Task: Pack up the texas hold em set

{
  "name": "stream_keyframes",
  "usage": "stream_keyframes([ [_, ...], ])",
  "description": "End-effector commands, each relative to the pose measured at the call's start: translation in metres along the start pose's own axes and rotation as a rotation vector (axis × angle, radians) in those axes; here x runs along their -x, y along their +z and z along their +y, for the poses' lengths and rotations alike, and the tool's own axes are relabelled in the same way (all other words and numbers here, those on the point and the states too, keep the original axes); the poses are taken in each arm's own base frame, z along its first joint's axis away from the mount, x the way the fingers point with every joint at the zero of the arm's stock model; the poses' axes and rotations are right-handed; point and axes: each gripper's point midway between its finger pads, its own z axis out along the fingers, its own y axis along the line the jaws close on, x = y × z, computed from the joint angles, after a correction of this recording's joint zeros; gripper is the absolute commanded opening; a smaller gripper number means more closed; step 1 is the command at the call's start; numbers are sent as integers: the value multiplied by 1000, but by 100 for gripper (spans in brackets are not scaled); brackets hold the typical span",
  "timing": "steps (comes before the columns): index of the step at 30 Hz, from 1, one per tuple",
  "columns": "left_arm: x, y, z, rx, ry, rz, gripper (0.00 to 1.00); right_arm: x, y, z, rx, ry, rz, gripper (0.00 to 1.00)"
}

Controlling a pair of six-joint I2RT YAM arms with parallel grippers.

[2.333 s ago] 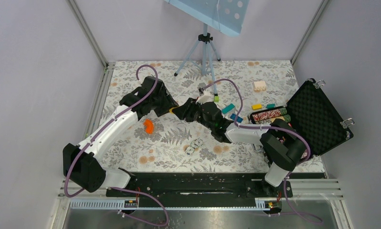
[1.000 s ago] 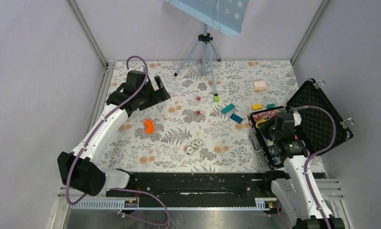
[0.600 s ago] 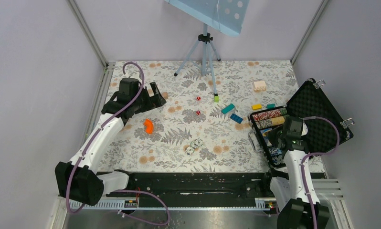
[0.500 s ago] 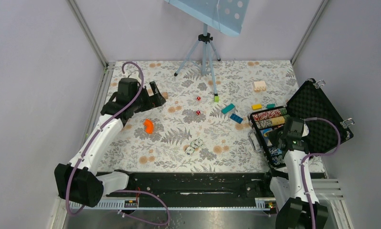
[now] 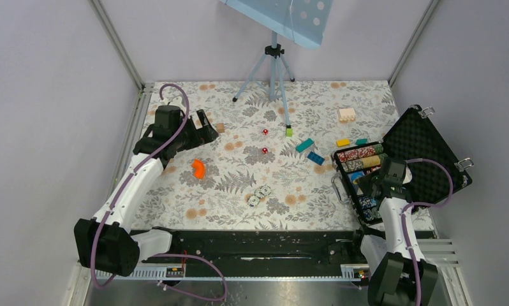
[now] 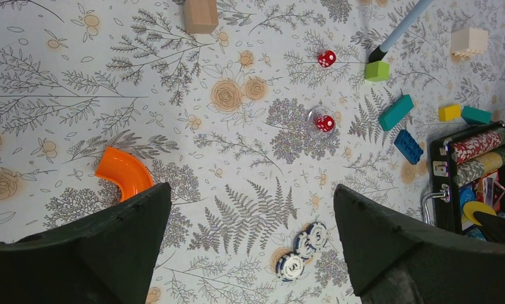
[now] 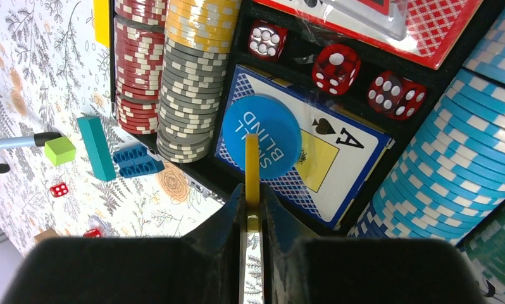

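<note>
Near right, the open black case (image 5: 424, 153) of the hold'em set lies on the desk (image 5: 233, 182), with chip rows and dice inside. The right fingers (image 7: 234, 212) hang over it, nearly closed, pinching a yellow disc (image 7: 252, 158) edge-on just above a blue disc (image 7: 261, 136) that rests on a card deck. The step looks like stowing this disc, which likely needs lowering into the tray and releasing.

Farther out, three loose poker chips (image 5: 259, 194) and two red dice (image 5: 264, 150) wait on the desk, well apart from the case. At far left, the left fingers (image 6: 120, 234) gape fully and hold nothing.

Two seconds ago both arms met mid-desk. Each has since drawn back to its own side.
</note>
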Motion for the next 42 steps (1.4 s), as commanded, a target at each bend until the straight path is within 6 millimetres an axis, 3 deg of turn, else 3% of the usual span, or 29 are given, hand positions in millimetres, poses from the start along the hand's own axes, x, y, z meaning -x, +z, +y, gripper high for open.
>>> stream_keyframes([
  [1,11,-1,-6,-35,11,-44,99,7,2,7,33,-14,-26,0],
  [8,11,0,-5,-33,8,-43,99,5,6,5,37,-6,-22,4],
  [20,10,2,-3,-27,-1,-36,99,0,6,2,32,5,-5,30],
  [35,14,0,0,-19,-8,-44,99,-3,-7,2,34,8,5,46],
  [42,13,-1,-1,-27,-9,-41,99,-4,-13,-2,22,-6,0,49],
])
